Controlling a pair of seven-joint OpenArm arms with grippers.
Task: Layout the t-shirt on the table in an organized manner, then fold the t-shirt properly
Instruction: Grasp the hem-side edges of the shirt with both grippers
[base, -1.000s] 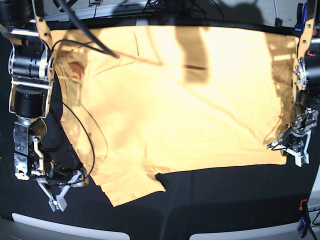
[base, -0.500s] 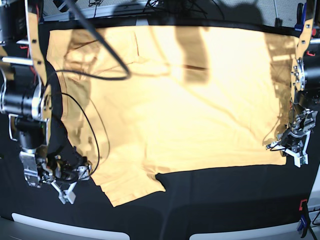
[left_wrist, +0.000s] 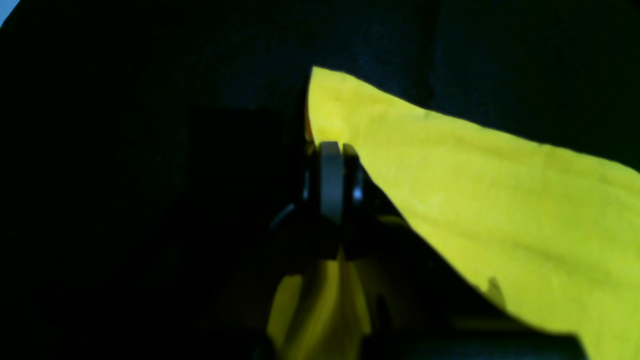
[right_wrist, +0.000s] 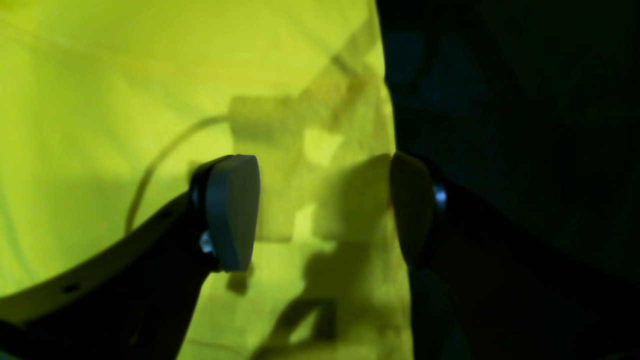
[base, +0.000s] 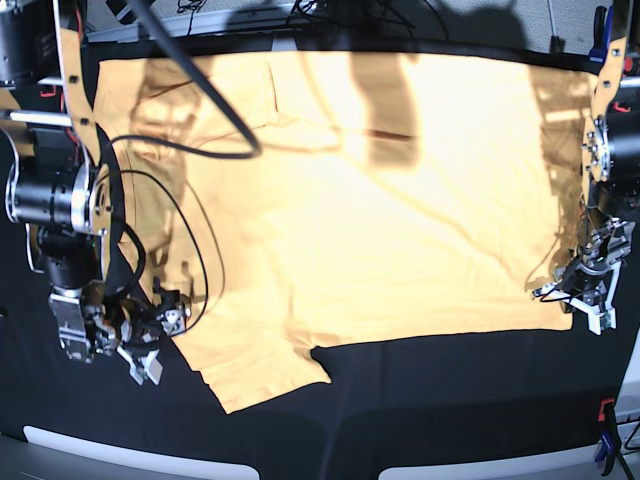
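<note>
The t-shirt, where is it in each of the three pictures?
Base view: the t-shirt is spread across most of the table.
Left wrist view: its corner, right of centre, pinched in the shut left gripper.
Right wrist view: fills the left half, under the open right gripper.
Shared landmark: the black table.

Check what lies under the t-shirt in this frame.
Black table shows around the t-shirt and continues beneath it; anything else under the cloth is covered. The left hand pinches its corner; the open right hand hovers over its edge.
</note>
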